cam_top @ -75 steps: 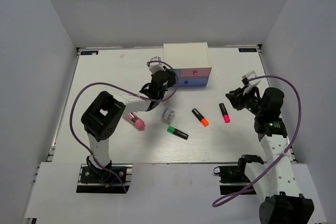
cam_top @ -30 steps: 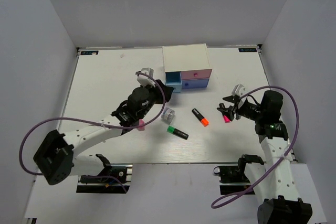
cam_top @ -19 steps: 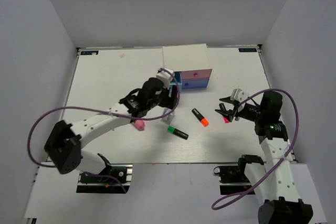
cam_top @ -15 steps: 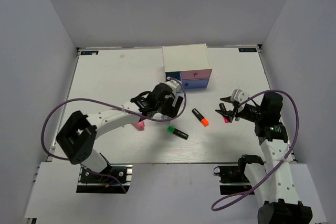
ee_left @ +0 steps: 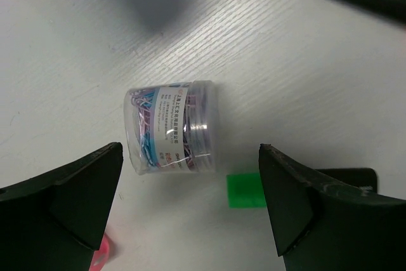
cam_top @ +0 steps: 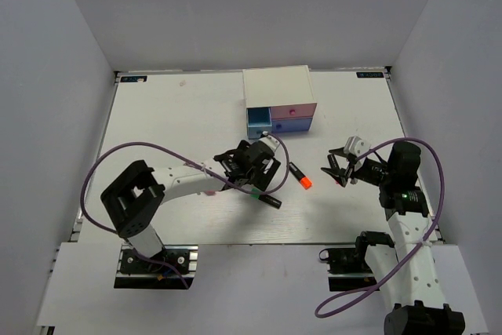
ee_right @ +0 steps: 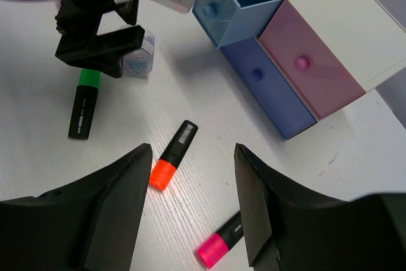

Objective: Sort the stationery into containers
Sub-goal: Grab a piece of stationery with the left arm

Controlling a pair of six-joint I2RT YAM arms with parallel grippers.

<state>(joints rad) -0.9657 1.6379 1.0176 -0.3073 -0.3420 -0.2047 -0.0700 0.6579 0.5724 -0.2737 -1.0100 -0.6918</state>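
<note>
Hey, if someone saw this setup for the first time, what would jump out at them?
The open left gripper hangs over a small clear tub of coloured paper clips lying on its side. Behind it, the white drawer box has its light blue drawer pulled out, the pink drawer and periwinkle drawer shut. A green highlighter, orange highlighter and pink highlighter lie scattered in front, the pink one nearest the open right gripper.

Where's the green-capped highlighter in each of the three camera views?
Top external: centre, the green-capped highlighter lies partly under the left pincer.
Left wrist: bottom middle, mainly its green cap.
Right wrist: left side, cap uppermost.
Landmark: the clear clip tub sits beside the cap in both wrist views; it cannot be seen in the top view.
</note>
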